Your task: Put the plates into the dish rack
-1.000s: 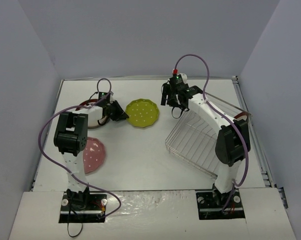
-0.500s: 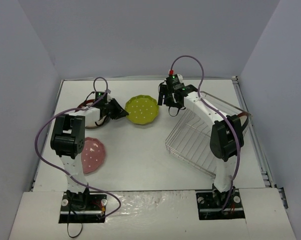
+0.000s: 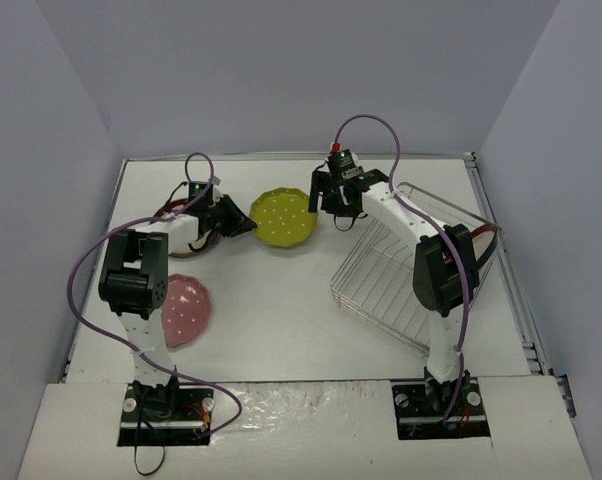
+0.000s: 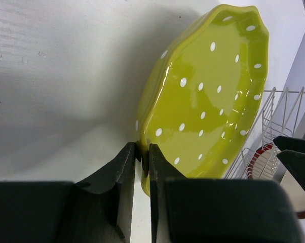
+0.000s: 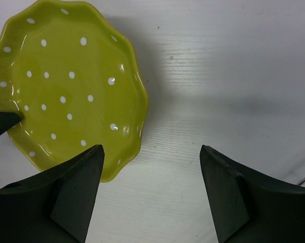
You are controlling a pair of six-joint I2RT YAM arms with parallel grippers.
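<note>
Now arrived beside the green plate: the right gripper, jaws apart.
We judge a handover near; the left gripper clamps its rim.

At the yellow-green plate, left gripper blocks the left rim, right gripper and dish rack the right. Near side open.

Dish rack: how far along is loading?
Done: one dark-red-rimmed plate appears to sit in the silver wire dish rack. In hand: the left claw grips the rim of the yellow-green dotted plate; the right claw hangs open beside it. Left: that plate, the pink dotted plate and another red-rimmed plate.
</note>
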